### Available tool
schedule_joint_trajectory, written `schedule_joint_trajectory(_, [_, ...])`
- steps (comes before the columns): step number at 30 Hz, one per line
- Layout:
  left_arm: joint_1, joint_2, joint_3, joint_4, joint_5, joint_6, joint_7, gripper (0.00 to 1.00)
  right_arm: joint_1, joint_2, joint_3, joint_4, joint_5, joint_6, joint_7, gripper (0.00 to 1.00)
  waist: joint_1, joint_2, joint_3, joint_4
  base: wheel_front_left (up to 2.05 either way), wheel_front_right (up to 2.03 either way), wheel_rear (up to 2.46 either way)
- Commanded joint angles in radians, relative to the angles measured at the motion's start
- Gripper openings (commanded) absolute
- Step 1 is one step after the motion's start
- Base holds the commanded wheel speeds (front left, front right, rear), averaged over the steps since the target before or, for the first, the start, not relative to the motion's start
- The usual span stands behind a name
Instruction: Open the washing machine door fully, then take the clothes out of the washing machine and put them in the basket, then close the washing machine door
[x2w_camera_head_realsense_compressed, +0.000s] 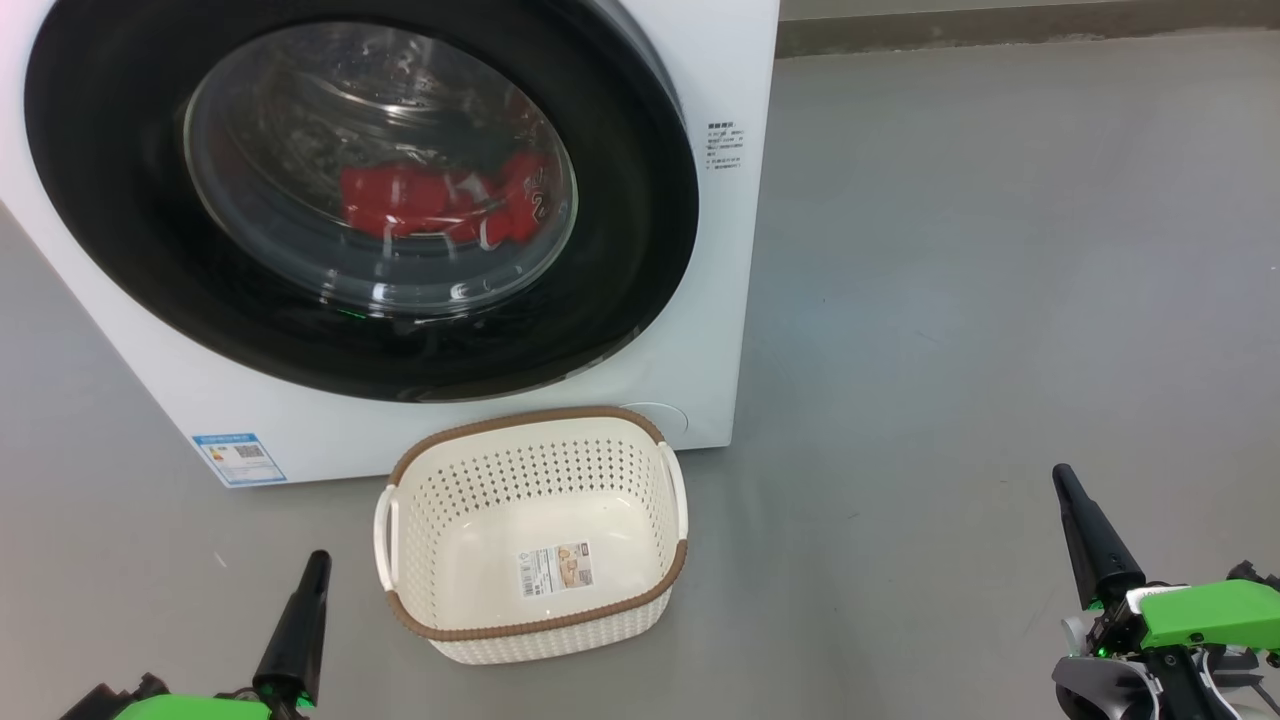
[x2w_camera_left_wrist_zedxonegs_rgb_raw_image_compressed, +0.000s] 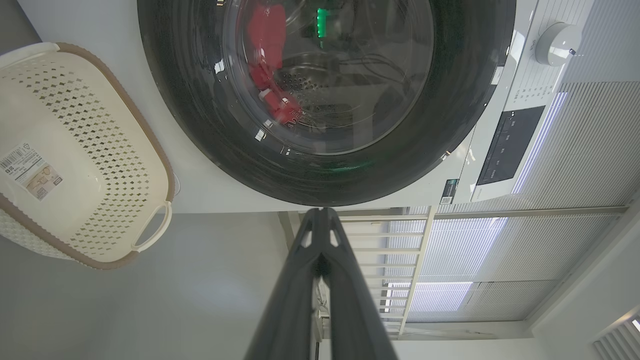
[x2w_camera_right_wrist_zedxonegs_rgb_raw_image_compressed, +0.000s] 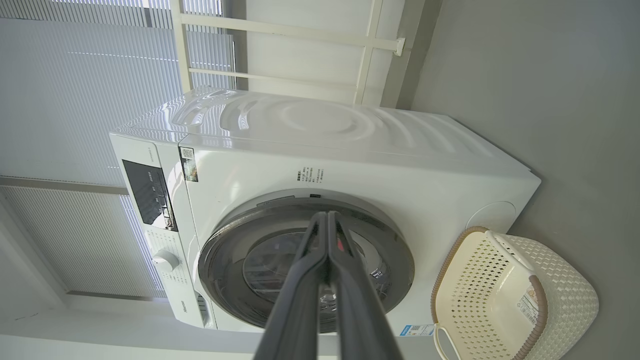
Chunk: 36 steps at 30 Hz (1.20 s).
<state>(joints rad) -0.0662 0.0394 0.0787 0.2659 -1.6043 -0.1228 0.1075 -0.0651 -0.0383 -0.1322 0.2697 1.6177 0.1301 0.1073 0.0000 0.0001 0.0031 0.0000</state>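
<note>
The washing machine stands at the upper left, its door shut against the front, wide black rim around a clear glass bowl. Red clothes show through the glass, a white number among them. The cream basket with a brown rim sits empty on the floor just before the machine. My left gripper is shut at the lower left, left of the basket. My right gripper is shut at the lower right, well away from the machine. The door fills the top of the left wrist view; the clothes show there too.
Grey floor spreads to the right of the machine. A blue label sits on the machine's lower front. The control panel and knob show in the right wrist view, with window blinds behind the machine and the basket beside it.
</note>
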Motion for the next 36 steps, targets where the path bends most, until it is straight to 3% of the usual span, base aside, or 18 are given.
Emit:
schedule_joint_trajectory(1, [-0.042,0.011,0.035,-0.021,-0.005,-0.008,0.005,0.0,-0.043,-0.012,0.019,-0.025,-0.009,0.001,0.006,0.0,0.0,-0.0001,0.0,0.0,0.0,0.0,0.0])
schedule_joint_trajectory(6, [-0.042,0.011,0.035,-0.021,-0.005,-0.008,0.005,0.0,-0.043,-0.012,0.019,-0.025,-0.009,0.001,0.006,0.0,0.0,-0.0001,0.0,0.0,0.0,0.0,0.0])
schedule_joint_trajectory(7, [0.0,0.0,0.0,0.0,0.0,0.0,0.0,1.0,0.0,0.0,0.0,0.0,0.0,0.0,0.0,1.0,0.0,-0.0001,0.0,0.0,0.0,0.0,0.0])
schedule_joint_trajectory(19, [0.005,-0.008,-0.026,0.041,0.005,0.0,-0.015,1.0,0.001,0.014,0.039,0.045,0.0,0.0,-0.019,1.0,0.0022,-0.0001,-0.002,-0.001,0.0,0.0,0.0])
schedule_joint_trajectory(23, [-0.004,-0.004,-0.041,0.04,0.019,0.0,-0.029,1.0,-0.011,0.013,0.058,0.05,-0.009,0.0,-0.031,1.0,0.0002,-0.0001,0.0,-0.001,0.0,0.0,0.0])
schedule_joint_trajectory(36, [-0.034,0.004,-0.064,0.039,0.14,0.008,-0.072,1.0,-0.057,0.008,0.107,0.073,-0.119,0.0,-0.072,1.0,0.0,-0.0001,-0.001,-0.003,0.0,0.0,0.0])
